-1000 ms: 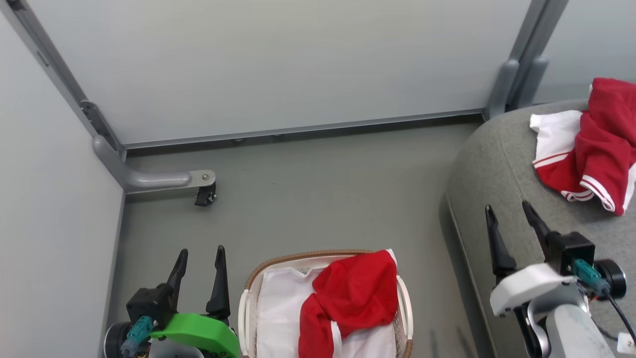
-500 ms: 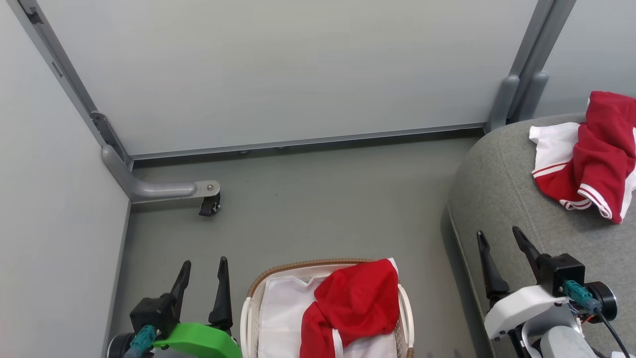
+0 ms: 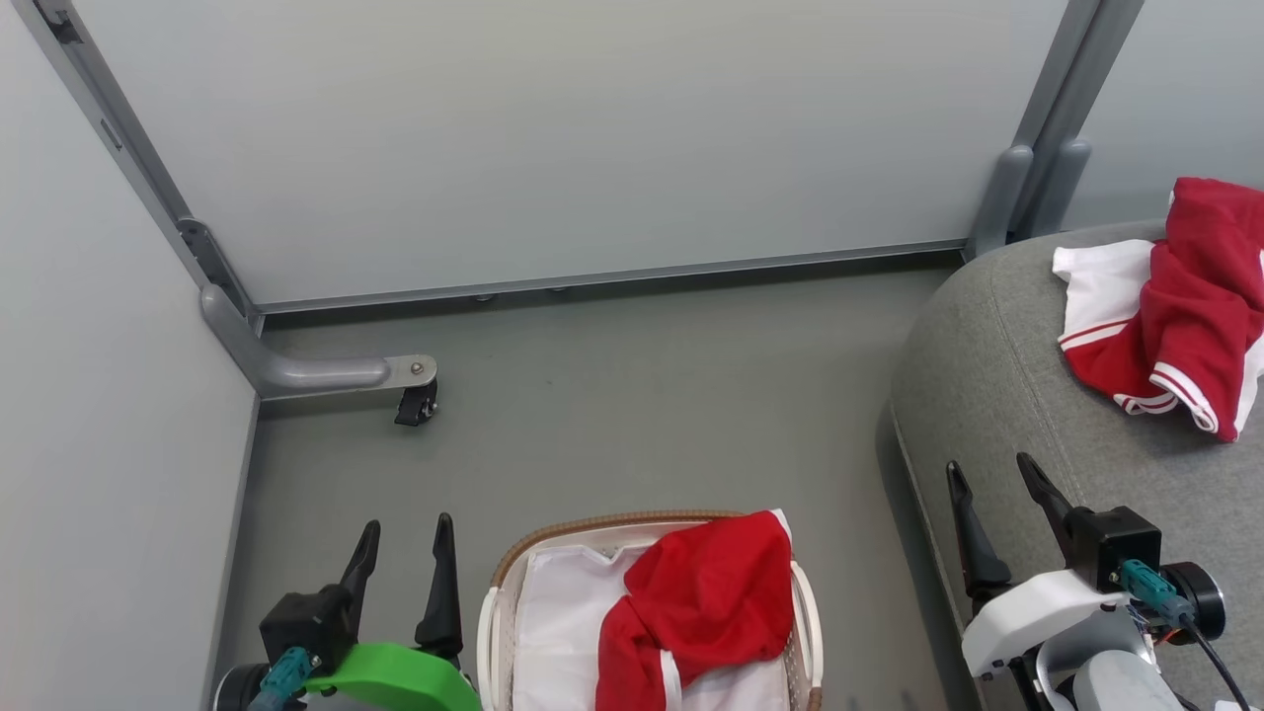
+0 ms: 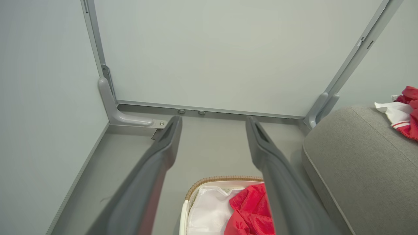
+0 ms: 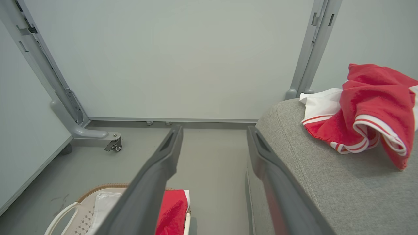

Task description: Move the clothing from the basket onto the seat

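One red garment (image 3: 706, 597) lies in the white basket (image 3: 486, 632) at the bottom centre, on a white liner (image 3: 558, 617). A second red and white garment (image 3: 1165, 306) is spread on the grey seat (image 3: 987, 375) at the right. My left gripper (image 3: 405, 533) stands open left of the basket, holding nothing. Over the seat's front left edge my right gripper (image 3: 992, 472) is open and empty. The left wrist view shows the basket (image 4: 209, 181) with the red garment (image 4: 251, 212) below the fingers. The right wrist view has the garment (image 5: 369, 111) on the seat (image 5: 326, 182).
Grey partition panels close the back and left, with a caster foot (image 3: 415, 400) on the floor at the left. A post base (image 3: 1027, 188) stands at the back right beside the seat. Grey floor (image 3: 642, 395) lies between basket and panels.
The picture has shifted down slightly, so the camera moved. My right gripper has barely moved. Both garments lie as before.
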You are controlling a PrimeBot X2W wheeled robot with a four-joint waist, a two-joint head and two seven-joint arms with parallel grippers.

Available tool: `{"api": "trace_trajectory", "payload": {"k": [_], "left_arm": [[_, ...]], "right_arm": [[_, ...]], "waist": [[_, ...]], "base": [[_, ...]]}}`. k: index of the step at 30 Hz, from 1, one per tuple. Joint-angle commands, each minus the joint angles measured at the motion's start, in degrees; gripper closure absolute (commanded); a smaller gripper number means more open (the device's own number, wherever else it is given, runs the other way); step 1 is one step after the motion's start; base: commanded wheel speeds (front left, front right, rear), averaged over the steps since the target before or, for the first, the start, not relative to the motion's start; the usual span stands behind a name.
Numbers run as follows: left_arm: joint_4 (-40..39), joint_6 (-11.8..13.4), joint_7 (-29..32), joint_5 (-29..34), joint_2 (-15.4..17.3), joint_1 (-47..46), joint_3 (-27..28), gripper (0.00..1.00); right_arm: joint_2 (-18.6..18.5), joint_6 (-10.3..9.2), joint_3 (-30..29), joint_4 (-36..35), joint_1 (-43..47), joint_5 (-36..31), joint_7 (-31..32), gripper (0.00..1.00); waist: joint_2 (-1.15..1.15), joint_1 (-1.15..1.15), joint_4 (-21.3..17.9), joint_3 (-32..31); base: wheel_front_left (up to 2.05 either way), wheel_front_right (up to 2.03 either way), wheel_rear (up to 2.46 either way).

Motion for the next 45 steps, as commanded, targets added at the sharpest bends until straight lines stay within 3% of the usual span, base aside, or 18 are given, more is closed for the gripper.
{"api": "trace_trajectory", "payload": {"k": [1, 13, 25, 35, 45], "left_arm": [[0.22, -0.06, -0.02, 0.15, 0.14, 0.25, 0.03, 0.00], [3.67, -1.24, -0.02, 0.41, 0.14, -7.60, -3.98, 0.00], [24.71, -2.77, 1.45, 0.10, 0.20, -25.78, -14.30, 0.00], [39.48, -3.47, 7.28, -2.70, 0.26, -34.31, -20.47, 0.00], [48.67, -0.81, 8.43, -2.08, 1.30, -40.40, -21.34, 0.00]], "right_arm": [[-0.22, -0.08, -0.13, -0.22, 0.28, -0.16, -0.01, 0.00], [-0.22, -0.08, -0.16, -3.04, -3.88, 0.12, -0.01, 0.00], [-0.20, -0.08, 1.98, -10.10, -12.92, 1.29, -0.01, 0.00], [-0.16, -0.08, 4.55, -11.91, -17.92, 4.48, -0.01, 0.00], [-0.15, -0.08, 7.17, -13.46, -21.47, 6.84, -0.01, 0.00]], "waist": [[0.00, 0.00, -0.07, 0.20], [0.00, 0.00, -1.38, 7.11], [0.00, 0.00, -8.36, 23.76], [0.00, 0.00, -15.07, 34.38], [0.00, 0.00, -18.97, 41.26]], "base": [[0.00, 0.00, 0.00], [0.00, 0.00, 0.00], [0.00, 0.00, 0.00], [0.00, 0.00, 0.00], [0.00, 0.00, 0.00]]}}
